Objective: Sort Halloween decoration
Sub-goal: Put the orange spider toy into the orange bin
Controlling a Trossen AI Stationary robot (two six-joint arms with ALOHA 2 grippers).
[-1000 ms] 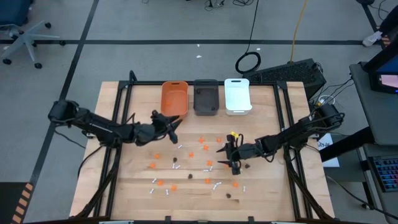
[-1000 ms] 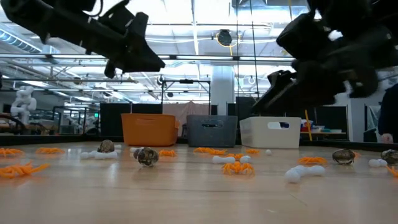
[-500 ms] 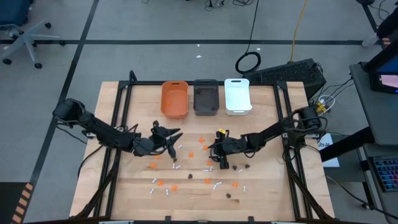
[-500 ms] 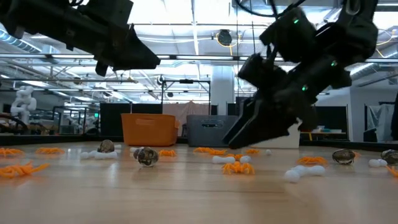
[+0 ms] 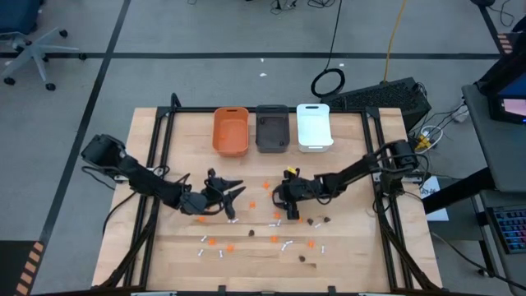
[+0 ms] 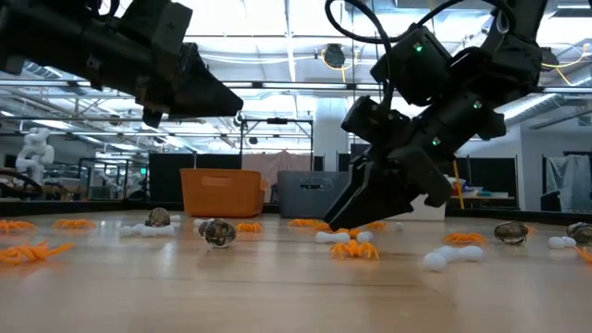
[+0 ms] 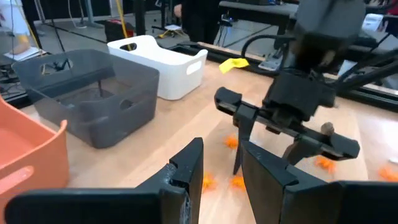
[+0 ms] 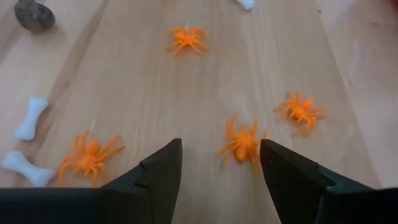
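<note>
Right claw (image 8: 217,162) gapes wide, empty, over an orange spider (image 8: 241,143) mid-frame; left claw (image 7: 221,168) narrow, empty, above the bench (image 7: 149,155)

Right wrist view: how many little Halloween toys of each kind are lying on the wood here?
Orange spiders: 4
White bones: 3, one of them cut off by the picture's edge
Dark lump: 1
Total: 8
</note>
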